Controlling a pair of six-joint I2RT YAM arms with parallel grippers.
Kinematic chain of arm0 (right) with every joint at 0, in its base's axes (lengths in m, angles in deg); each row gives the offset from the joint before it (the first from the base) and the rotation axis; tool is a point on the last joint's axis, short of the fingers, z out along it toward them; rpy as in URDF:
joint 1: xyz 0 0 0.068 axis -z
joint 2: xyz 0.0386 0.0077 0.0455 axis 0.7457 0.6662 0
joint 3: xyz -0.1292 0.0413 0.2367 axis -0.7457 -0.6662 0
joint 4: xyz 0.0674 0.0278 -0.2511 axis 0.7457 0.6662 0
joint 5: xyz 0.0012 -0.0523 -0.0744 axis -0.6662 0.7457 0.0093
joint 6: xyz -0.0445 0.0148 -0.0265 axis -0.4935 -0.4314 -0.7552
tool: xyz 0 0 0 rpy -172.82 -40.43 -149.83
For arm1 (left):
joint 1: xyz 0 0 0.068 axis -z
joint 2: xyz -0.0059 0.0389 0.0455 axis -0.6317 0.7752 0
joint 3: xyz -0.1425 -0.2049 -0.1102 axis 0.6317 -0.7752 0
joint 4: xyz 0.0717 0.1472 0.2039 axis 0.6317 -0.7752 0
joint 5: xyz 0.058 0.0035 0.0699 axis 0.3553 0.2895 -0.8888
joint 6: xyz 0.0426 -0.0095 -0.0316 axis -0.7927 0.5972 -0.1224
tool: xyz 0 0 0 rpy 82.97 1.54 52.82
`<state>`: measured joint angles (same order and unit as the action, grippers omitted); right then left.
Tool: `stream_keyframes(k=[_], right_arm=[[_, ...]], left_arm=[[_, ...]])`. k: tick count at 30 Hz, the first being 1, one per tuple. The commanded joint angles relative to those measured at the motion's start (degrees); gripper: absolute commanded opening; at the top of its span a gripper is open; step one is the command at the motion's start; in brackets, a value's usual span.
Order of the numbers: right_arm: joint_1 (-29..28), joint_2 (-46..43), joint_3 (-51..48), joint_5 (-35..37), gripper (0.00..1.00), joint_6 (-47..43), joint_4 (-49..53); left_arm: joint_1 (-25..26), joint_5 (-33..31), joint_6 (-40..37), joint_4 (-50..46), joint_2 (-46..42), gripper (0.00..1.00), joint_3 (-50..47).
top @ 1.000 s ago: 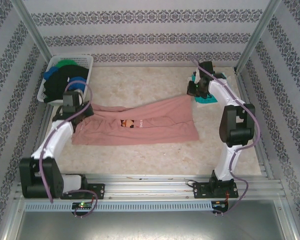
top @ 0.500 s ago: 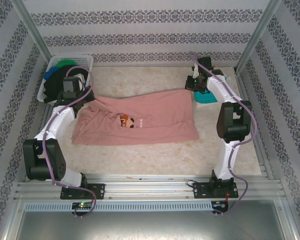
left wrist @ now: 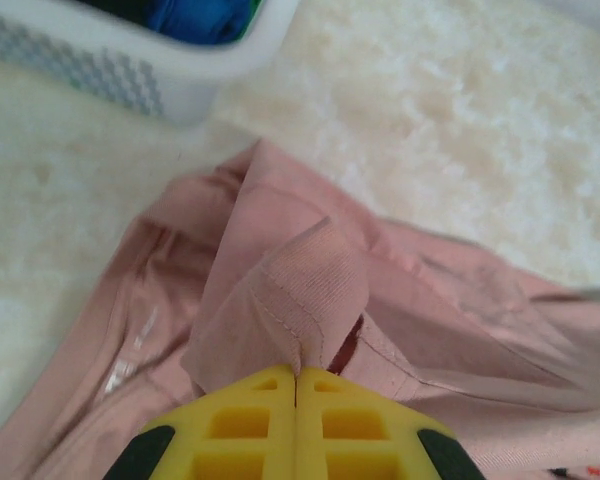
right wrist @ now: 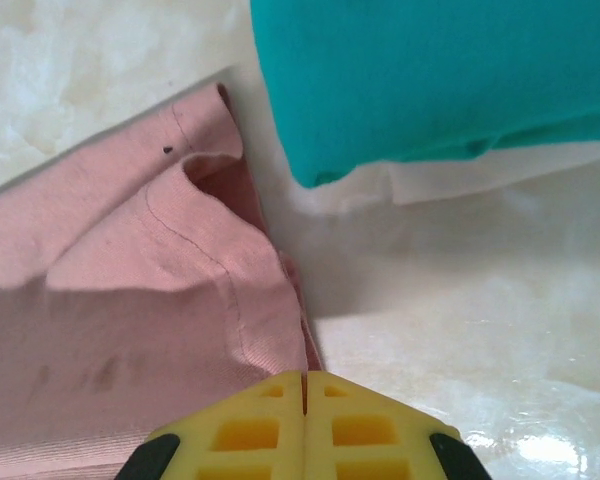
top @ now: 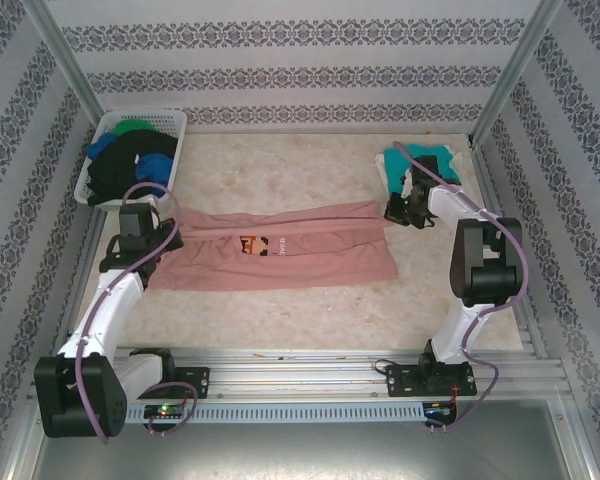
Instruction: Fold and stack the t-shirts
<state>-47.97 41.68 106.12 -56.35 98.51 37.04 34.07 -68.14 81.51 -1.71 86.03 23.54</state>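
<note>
White plastic at your far left is the slotted basket (top: pixel 176 140), with a black shirt (top: pixel 125 168), a blue shirt (top: pixel 158 167) and a green shirt (top: pixel 135 127) heaped inside. Just in front of it, your left gripper (top: pixel 152 243) is clamped on the stitched sleeve end of the salmon-pink shirt (top: pixel 300 258). In the left wrist view its yellow fingers (left wrist: pixel 242 425) meet with the sleeve hem pinched between them and drawn up into a peak. The pink shirt lies as a long band across the middle of the marbled table (top: pixel 280 170), its small brown print (top: pixel 255 246) facing up, left of centre. At the shirt's right end, your right gripper (top: pixel 398 211) is also closed on the cloth, nipping the hem edge. Beyond it, at the far right, the teal shirt (top: pixel 420 162) sits folded, near the pink hem but not touching it.
</note>
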Motion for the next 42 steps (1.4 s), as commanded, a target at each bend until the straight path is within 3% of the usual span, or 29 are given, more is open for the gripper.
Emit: stream_keyframes(k=[1,11,23,28,32,39,42], right_arm=[[0.66,-2.20,-2.43,-0.77,0.06,0.50,-2.37],[0.72,-3.89,-5.54,2.26,0.10,0.17,-1.19],[0.16,-4.96,-5.95,2.35,0.18,0.94,0.62],[-5.85,-9.56,-6.38,6.17,0.30,2.78,0.51],[-13.24,-5.69,-2.97,8.36,0.32,4.36,-0.17],[-17.06,0.83,-1.17,9.97,0.34,6.57,0.76],[-17.06,1.46,-3.08,10.41,0.35,6.75,0.53]], left_arm=[[-0.98,-1.00,2.98,-1.34,-0.69,0.00,-2.83],[-1.05,-3.61,5.86,-6.11,-2.17,0.00,-4.52],[-0.96,2.05,9.25,-4.54,-4.53,0.00,-10.42],[-0.97,4.76,10.30,-5.48,-5.06,0.00,-10.97],[-0.96,5.81,10.83,-7.78,-7.09,0.01,-11.55],[-1.20,1.87,10.75,-14.75,-15.00,0.45,-9.32],[-1.14,2.35,10.57,-12.95,-15.05,0.52,-7.77]])
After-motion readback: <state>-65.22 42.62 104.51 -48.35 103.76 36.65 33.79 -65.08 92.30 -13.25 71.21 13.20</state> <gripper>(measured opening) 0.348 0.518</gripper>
